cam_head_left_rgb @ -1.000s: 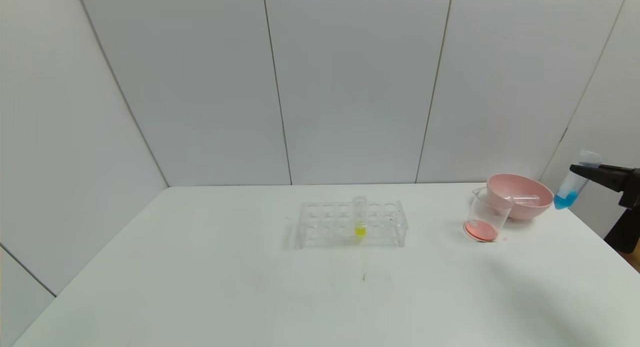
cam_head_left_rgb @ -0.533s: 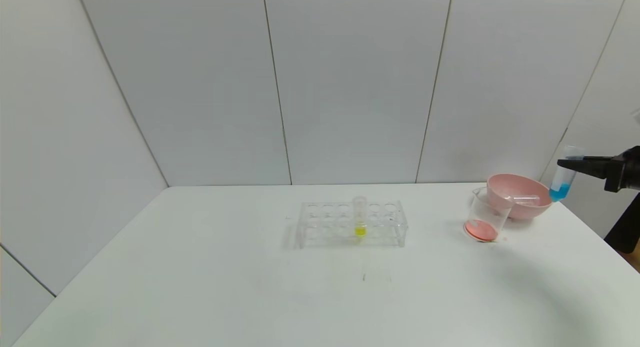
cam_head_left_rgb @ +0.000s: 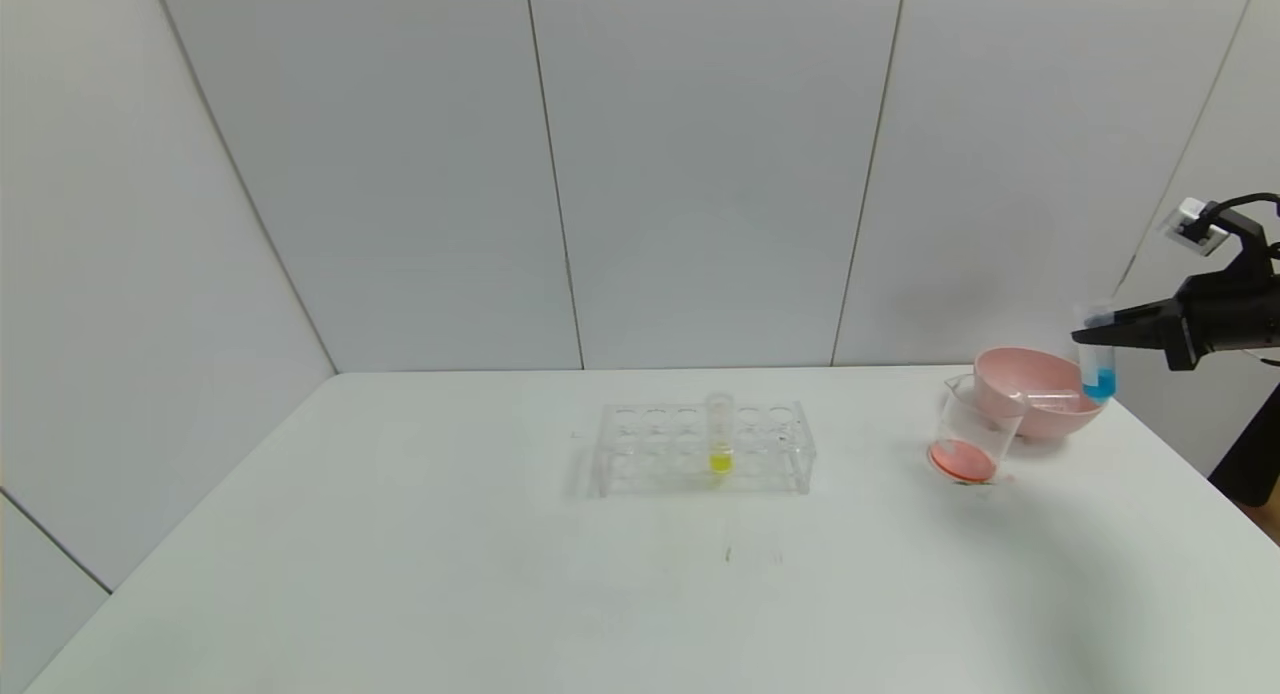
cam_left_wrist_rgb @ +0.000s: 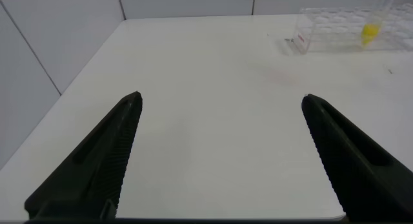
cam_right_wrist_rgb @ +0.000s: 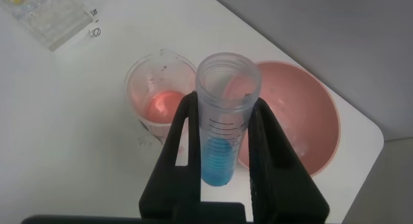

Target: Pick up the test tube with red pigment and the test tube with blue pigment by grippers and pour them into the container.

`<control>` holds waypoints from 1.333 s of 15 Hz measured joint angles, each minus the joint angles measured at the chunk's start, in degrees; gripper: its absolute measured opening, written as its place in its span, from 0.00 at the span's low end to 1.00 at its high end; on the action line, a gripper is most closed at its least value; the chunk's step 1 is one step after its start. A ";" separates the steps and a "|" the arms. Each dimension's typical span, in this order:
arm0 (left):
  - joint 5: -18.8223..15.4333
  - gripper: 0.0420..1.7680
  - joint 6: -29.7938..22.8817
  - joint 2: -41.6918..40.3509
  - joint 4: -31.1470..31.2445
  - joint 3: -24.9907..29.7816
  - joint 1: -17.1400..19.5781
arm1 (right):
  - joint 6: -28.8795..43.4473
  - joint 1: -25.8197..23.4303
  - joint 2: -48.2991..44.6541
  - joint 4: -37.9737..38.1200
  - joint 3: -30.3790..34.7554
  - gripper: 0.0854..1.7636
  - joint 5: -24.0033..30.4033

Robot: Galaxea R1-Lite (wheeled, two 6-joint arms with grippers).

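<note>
My right gripper (cam_head_left_rgb: 1088, 332) is shut on the test tube with blue pigment (cam_head_left_rgb: 1098, 366), holding it upright near its open top. In the head view the tube's blue end hangs over the right rim of a pink bowl. The right wrist view shows the tube (cam_right_wrist_rgb: 224, 130) pinched between both black fingers of that gripper (cam_right_wrist_rgb: 224, 101). The container (cam_head_left_rgb: 968, 436), a clear beaker with orange-red liquid in its bottom (cam_right_wrist_rgb: 157, 106), stands on the table just left of the bowl. No test tube with red pigment is in view. My left gripper (cam_left_wrist_rgb: 221, 101) is open over bare table.
The pink bowl (cam_head_left_rgb: 1008, 366) holds an empty clear tube (cam_head_left_rgb: 1045, 398) lying on its side. A clear rack (cam_head_left_rgb: 640, 444) mid-table holds a tube with yellow liquid (cam_head_left_rgb: 719, 442). The table's right edge runs close behind the bowl.
My right gripper has moved left and slightly down with the blue tube. The tube has gone from tilted to upright and now hangs over the bowl's right rim.
</note>
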 joint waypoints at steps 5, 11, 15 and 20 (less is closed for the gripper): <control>0.00 1.00 0.00 0.00 -0.02 0.00 0.00 | -6.56 3.30 4.33 8.80 -9.95 0.24 -7.86; 0.00 1.00 0.00 0.00 -0.02 0.00 0.00 | -9.47 6.86 5.22 9.63 -11.14 0.24 -16.43; 0.00 1.00 0.00 0.00 -0.02 0.00 0.00 | -15.02 7.83 4.61 14.53 -11.14 0.24 -23.00; 0.00 1.00 0.00 0.00 -0.02 0.00 0.00 | -17.54 10.47 3.84 16.47 -11.14 0.24 -28.00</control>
